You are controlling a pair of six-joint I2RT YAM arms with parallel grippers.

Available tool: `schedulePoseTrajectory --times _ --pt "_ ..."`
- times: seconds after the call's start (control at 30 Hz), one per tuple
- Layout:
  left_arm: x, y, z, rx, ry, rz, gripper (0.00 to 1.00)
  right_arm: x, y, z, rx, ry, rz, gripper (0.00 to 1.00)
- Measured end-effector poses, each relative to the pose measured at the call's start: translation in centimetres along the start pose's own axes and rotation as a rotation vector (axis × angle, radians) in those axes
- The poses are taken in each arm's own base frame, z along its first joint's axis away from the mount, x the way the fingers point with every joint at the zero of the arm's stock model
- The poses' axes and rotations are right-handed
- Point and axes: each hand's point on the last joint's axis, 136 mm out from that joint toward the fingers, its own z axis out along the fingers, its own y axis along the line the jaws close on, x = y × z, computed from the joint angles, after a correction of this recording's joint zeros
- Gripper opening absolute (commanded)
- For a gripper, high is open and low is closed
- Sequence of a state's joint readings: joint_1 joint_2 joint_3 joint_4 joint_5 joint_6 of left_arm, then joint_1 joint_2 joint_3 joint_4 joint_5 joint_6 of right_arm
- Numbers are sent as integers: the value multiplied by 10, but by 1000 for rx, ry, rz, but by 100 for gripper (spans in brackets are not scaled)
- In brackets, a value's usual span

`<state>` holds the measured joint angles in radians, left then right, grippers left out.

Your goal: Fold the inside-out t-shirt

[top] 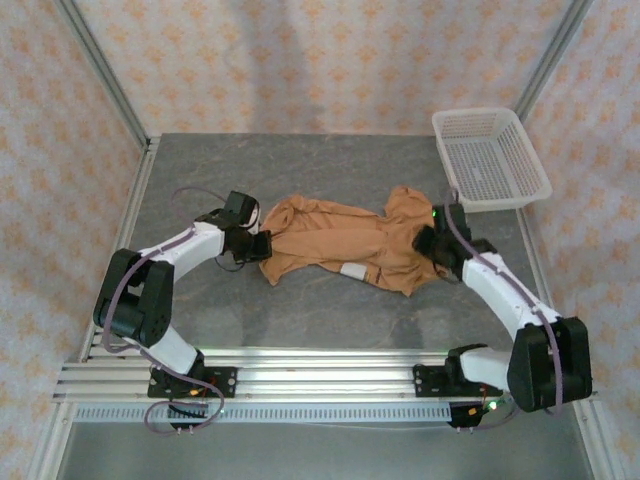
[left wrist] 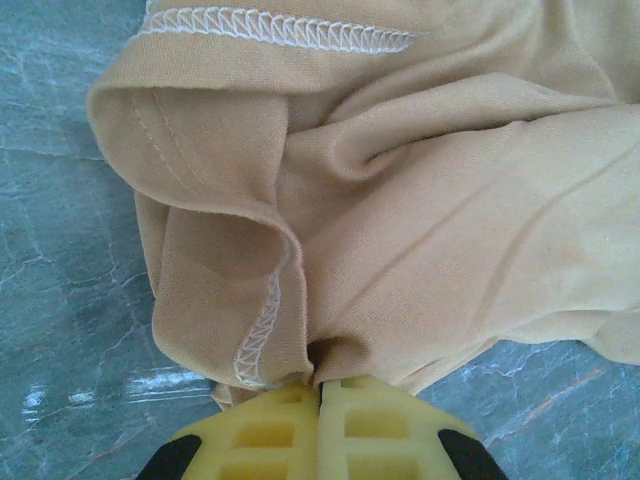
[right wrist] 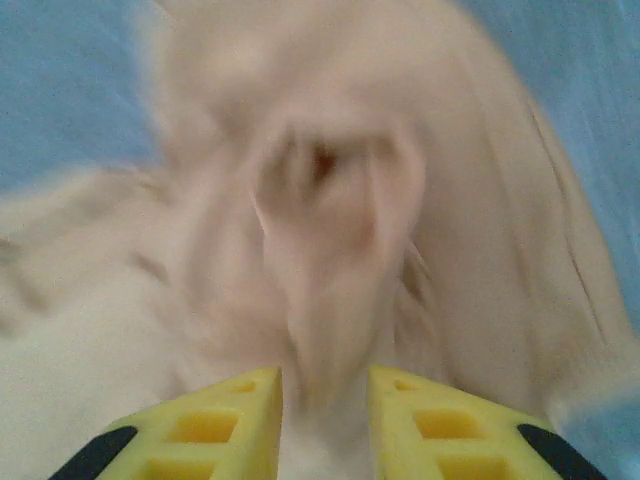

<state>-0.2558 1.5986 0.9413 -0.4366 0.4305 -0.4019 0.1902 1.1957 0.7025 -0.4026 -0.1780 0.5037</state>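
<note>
Rumpled t-shirt (top: 350,245) between left hand (top: 262,243) and right hand (top: 428,240)

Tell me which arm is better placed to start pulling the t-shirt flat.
Left. The left end effector is shut on the inside-out t-shirt at its edge, with fabric pinched tight. The right end effector has jaws apart around blurred fabric, so its grip is unclear.

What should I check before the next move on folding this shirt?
1. Left tool shut on the shirt edge: ok.
2. Right tool gripping cloth: cannot tell; cloth lies between its jaws, view blurred.
3. Shirt lying flat: not ok, bunched.
4. Shirt wholly on the table: ok.
5. Basket apart from shirt: ok.
</note>
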Motion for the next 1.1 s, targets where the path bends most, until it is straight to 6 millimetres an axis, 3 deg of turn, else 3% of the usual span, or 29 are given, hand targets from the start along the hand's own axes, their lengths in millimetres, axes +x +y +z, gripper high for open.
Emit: schedulePoseTrajectory --times 0.03,0.1,0.27,0.33,0.53,0.77,0.97,1.1 --pt "0 0 1 -1 2 -1 0 19 -16 3 42 46 12 42" --pt "1 1 3 -3 9 -2 0 30 -28 -5 69 64 27 42" --pt "2 1 4 0 13 -4 0 -7 -4 -34 8 -62 25 22" --pt "1 0 4 2 11 -3 0 -20 4 -34 9 -78 9 24" --pt "2 -2 4 5 12 4 0 -43 8 4 117 -20 -43 50" --pt "3 -3 5 5 14 8 0 -53 5 59 168 125 -60 52" --pt "3 -3 5 5 14 7 0 -38 23 77 92 233 -95 20" --pt "3 -3 5 5 14 8 0 -16 41 57 20 219 -159 12"
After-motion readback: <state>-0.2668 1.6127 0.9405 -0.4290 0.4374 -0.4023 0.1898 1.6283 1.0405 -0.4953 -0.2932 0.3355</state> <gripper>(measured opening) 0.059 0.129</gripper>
